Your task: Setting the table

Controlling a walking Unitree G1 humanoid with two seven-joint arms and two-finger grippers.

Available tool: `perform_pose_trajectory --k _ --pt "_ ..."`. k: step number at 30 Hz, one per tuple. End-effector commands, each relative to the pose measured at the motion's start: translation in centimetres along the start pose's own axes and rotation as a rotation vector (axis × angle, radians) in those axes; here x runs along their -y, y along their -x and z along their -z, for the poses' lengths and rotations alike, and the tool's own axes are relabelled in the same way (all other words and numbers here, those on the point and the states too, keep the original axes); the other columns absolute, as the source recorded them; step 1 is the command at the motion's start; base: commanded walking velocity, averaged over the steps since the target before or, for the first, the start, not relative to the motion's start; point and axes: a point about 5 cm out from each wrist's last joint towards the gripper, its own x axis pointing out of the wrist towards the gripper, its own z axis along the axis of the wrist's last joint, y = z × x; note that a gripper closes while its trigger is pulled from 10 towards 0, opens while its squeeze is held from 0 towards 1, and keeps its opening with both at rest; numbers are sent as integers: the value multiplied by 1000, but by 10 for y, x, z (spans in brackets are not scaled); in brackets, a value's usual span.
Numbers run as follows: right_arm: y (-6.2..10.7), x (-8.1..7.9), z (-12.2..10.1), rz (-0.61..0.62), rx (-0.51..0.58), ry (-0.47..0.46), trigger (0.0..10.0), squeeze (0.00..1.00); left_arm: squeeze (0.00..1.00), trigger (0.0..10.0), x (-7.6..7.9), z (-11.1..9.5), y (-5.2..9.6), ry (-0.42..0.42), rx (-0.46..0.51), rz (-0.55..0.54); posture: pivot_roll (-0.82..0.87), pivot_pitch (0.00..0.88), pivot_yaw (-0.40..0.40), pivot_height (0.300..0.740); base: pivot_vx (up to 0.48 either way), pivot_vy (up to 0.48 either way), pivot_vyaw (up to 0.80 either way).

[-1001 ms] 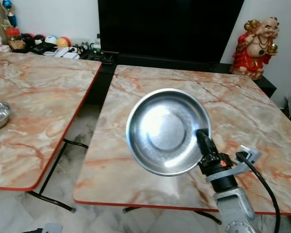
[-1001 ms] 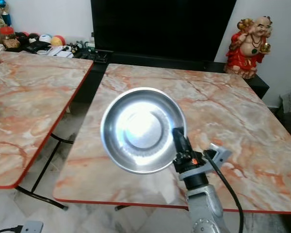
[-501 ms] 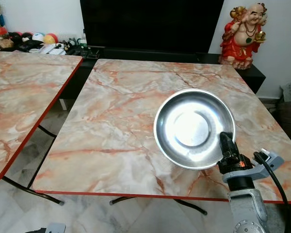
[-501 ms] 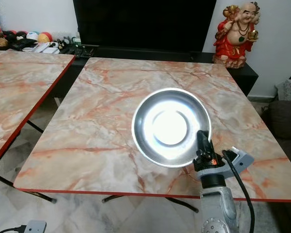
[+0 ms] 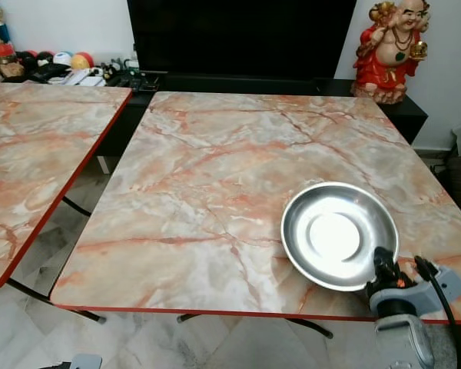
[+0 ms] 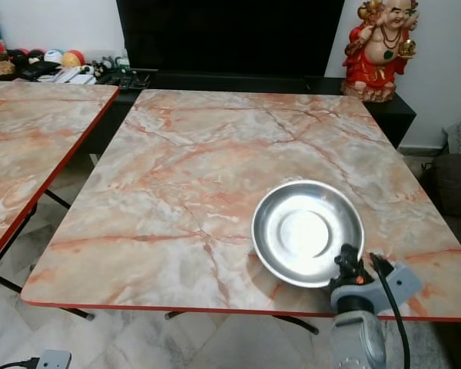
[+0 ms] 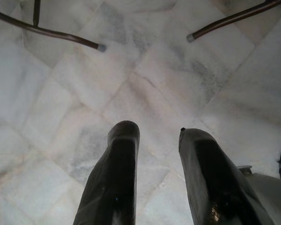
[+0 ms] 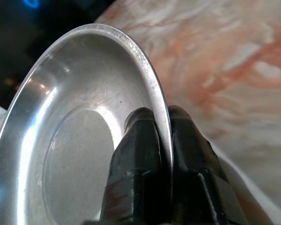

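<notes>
Over the last second I've brought the steel plate (image 5: pixel 339 235) down from a raised, steeply tilted hold in front of the head camera to a low position over the near right part of the marble-patterned table (image 5: pixel 215 177), and the view has swung round to face that table squarely. The plate now lies close to flat, bowl side up, so I judge the placing is nearly done; from here I can't tell whether its base is touching the top or just above it. My right gripper (image 5: pixel 382 265) pinches the plate's near rim, one black finger (image 8: pixel 136 140) inside the bowl and the other under the lip, closed tight on the thin edge. The plate therefore extends away from the gripper toward the table's middle, with the wrist hanging just past the red front edge. My left gripper (image 7: pixel 157 176) hangs idle over the floor tiles (image 7: pixel 75 79), fingers apart and holding nothing.
</notes>
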Motion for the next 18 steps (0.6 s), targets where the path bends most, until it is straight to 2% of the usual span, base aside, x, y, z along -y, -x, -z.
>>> perform_pose_trajectory --k 1,5,12,18 --pt "2 -4 -5 4 26 -25 10000 0 0 10000 -1 5 1 -10 -24 6 -70 87 -14 740 0 0 0" --pt "-1 -2 -3 47 8 -67 10000 0 0 10000 1 5 1 -13 -26 13 -69 84 -16 740 0 0 0" --pt "-7 -16 -1 14 -31 -72 10000 0 0 10000 3 4 1 -14 -22 17 -63 83 -22 740 0 0 0" --pt "-8 -17 7 29 -91 -42 10000 0 0 10000 3 6 1 -13 -26 14 -58 84 -25 740 0 0 0"
